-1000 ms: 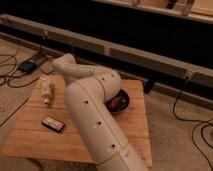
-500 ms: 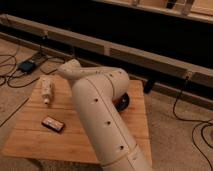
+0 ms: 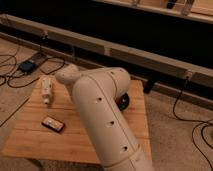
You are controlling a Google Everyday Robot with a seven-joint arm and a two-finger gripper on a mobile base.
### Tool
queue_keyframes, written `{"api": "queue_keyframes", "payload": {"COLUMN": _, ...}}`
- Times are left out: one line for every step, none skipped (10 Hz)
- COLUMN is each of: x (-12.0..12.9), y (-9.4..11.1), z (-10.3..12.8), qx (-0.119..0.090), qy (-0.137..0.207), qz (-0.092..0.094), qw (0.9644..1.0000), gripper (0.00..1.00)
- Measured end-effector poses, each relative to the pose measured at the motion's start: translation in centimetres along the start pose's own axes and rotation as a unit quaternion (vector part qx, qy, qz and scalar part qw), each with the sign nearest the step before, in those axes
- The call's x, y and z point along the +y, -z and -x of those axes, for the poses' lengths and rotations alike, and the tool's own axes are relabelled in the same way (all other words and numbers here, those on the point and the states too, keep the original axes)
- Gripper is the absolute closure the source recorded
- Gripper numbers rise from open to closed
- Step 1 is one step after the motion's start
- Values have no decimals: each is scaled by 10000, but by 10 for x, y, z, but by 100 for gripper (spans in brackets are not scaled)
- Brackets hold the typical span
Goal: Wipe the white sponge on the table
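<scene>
Lowered slightly since before: my arm (image 3: 100,115) over counter (image 3: 30,140), hiding my jaws (pressed together) and, likely, the white sponge; I should wipe with flat, even pressure, clear of bottle (image 3: 46,89) beside arm.

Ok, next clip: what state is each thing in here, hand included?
table: upright, things resting on top.
white bottle-like object: lying on its side, back left.
small dark flat object: lying flat, front left.
dark round object: on the table, mostly hidden by the arm.
arm: bent over the table.
hand: shut, hidden behind the arm.
white sponge: not in sight.
</scene>
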Motion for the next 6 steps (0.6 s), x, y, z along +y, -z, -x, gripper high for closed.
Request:
{"api": "queue_keyframes", "payload": {"x": 8, "y": -3, "z": -3, "qx": 46, "qy": 118, "qz": -20, "qw": 9999, "gripper": 100}}
{"api": "queue_keyframes", "payload": {"x": 16, "y": -6, "z": -6, "qx": 103, "qy": 246, "qz": -46, "qw": 9996, "gripper": 100}}
{"api": "queue_keyframes", "payload": {"x": 23, "y": -9, "z": -8, "qx": 142, "qy": 341, "qz": -66, "qw": 9993, "gripper": 100}}
{"api": "queue_keyframes", "payload": {"x": 32, "y": -12, "z": -9, "qx": 187, "qy": 469, "qz": -97, "qw": 9987, "gripper": 100}}
{"api": "queue_keyframes", "payload": {"x": 40, "y": -12, "z": -9, "qx": 202, "qy": 571, "qz": -113, "qw": 9981, "gripper": 100}}
{"api": "queue_keyframes", "payload": {"x": 47, "y": -10, "z": -8, "qx": 187, "qy": 661, "qz": -125, "qw": 9976, "gripper": 100}}
